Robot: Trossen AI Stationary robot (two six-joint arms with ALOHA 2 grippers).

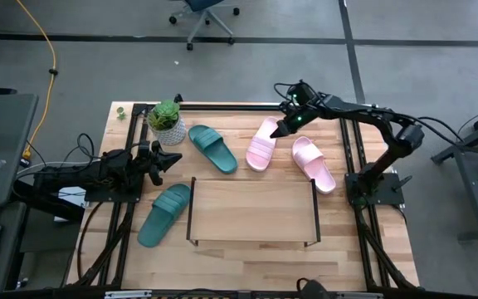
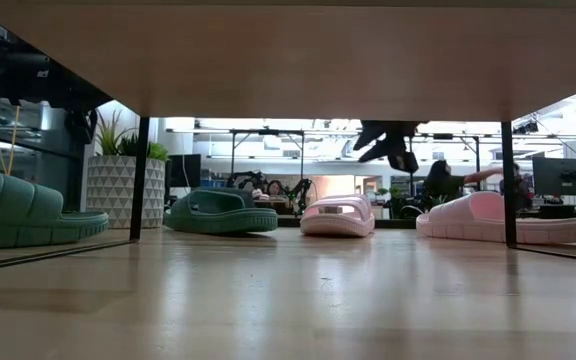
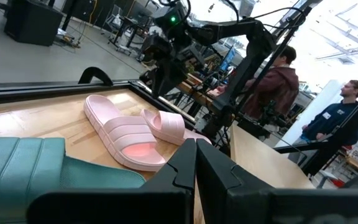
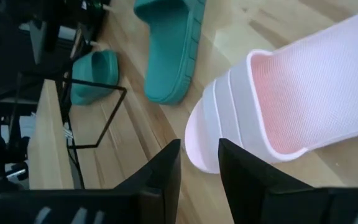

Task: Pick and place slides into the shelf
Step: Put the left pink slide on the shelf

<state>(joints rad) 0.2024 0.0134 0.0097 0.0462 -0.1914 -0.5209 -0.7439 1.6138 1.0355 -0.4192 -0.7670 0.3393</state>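
Four slides lie on the table, none on the shelf (image 1: 253,186) yet: two pink, two teal. The pink slide (image 1: 263,144) I am after rests near the far edge, just beside the second pink slide (image 1: 314,163). My right gripper (image 1: 280,128) hovers over its far end, fingers spread with nothing between them. To grip well, I judge I should come down with one finger inside the strap and one outside, close firmly, and lift clear before swinging to the shelf at the near middle. One teal slide (image 1: 212,149) lies left of the pink one, the other teal slide (image 1: 164,214) by the shelf's left side. My left gripper (image 1: 171,157) waits closed and empty at the left edge, by a plant (image 1: 165,121).
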